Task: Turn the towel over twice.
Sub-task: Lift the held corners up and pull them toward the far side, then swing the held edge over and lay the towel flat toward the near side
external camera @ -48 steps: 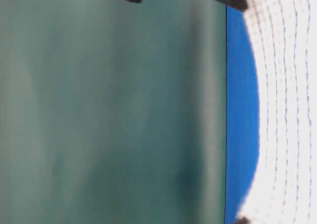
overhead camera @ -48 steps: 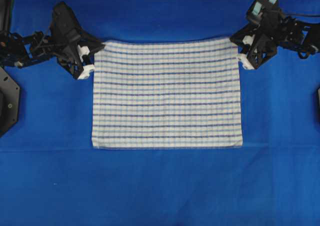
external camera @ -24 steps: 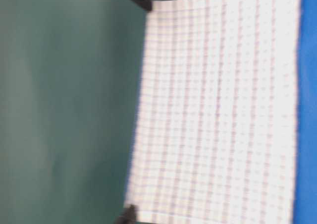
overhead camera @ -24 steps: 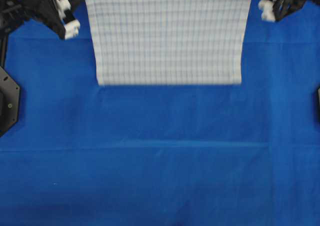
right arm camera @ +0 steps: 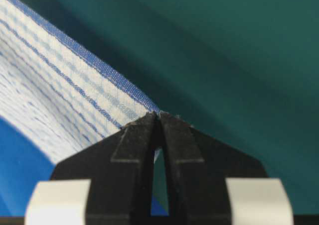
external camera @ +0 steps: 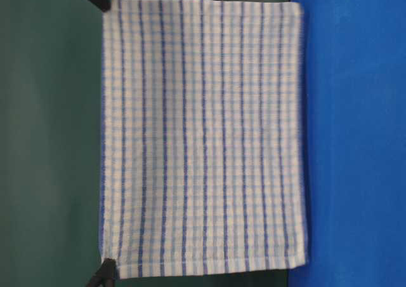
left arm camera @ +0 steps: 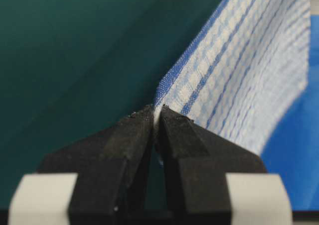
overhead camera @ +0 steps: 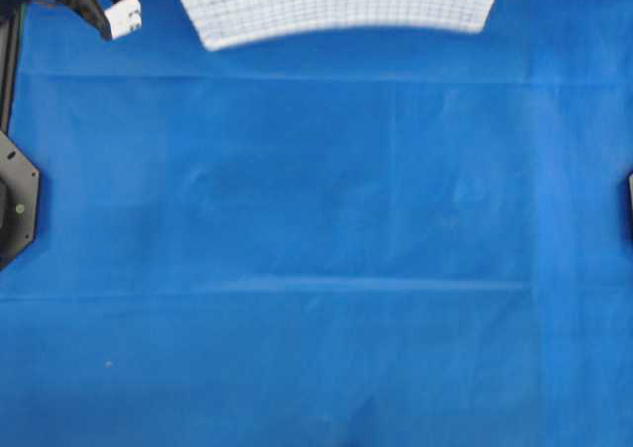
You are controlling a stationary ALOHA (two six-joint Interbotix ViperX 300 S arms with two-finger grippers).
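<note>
Left tool: black matte fingers w/ white blocks; right tool prob. identical.

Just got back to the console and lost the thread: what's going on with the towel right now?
Both arms hold the towel up off the blue table covering, stretched between them. The left claw is shut on one top corner and the right claw on the other. In the table-level view the cloth hangs flat like a sheet, its lower hem at about table level. No flip can be judged complete yet.

Blue table cover, faint creases across it; dark green backdrop behind.
</note>
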